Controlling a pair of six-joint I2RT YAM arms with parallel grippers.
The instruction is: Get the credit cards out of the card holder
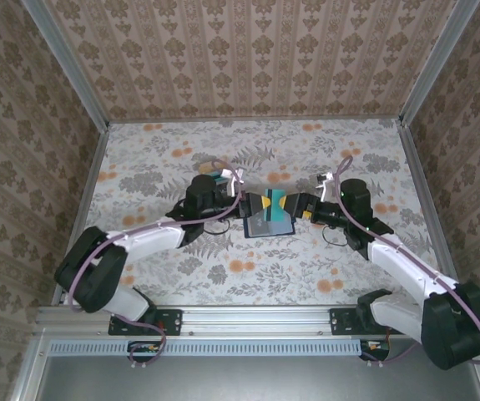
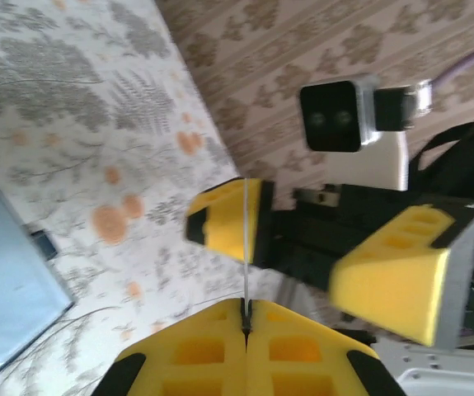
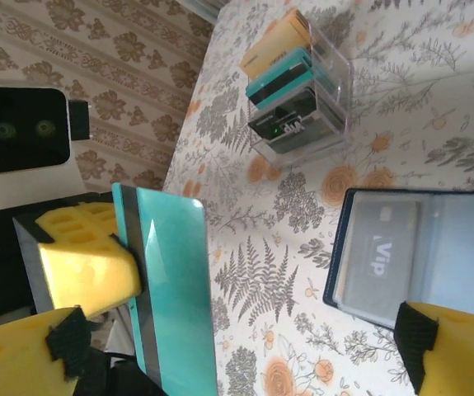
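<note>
The card holder (image 1: 270,225) lies open on the table, dark navy, with a grey "Vip" credit card (image 3: 381,247) in its left pocket (image 3: 422,252). Just above it a teal credit card (image 3: 166,289) with a dark stripe is held flat in the air; it is a thin line (image 2: 245,239) in the left wrist view. My left gripper (image 2: 246,318) is shut on this card's end. My right gripper (image 3: 237,338) is open, its yellow fingers (image 2: 401,272) spread on either side of the card, one finger close beside it. Both grippers meet over the holder (image 1: 255,203) (image 1: 300,206).
A clear slotted rack (image 3: 298,91) holding tan, teal and dark cards stands on the floral table beyond the holder, close to the left arm's wrist (image 1: 214,172). Patterned walls enclose the table on three sides.
</note>
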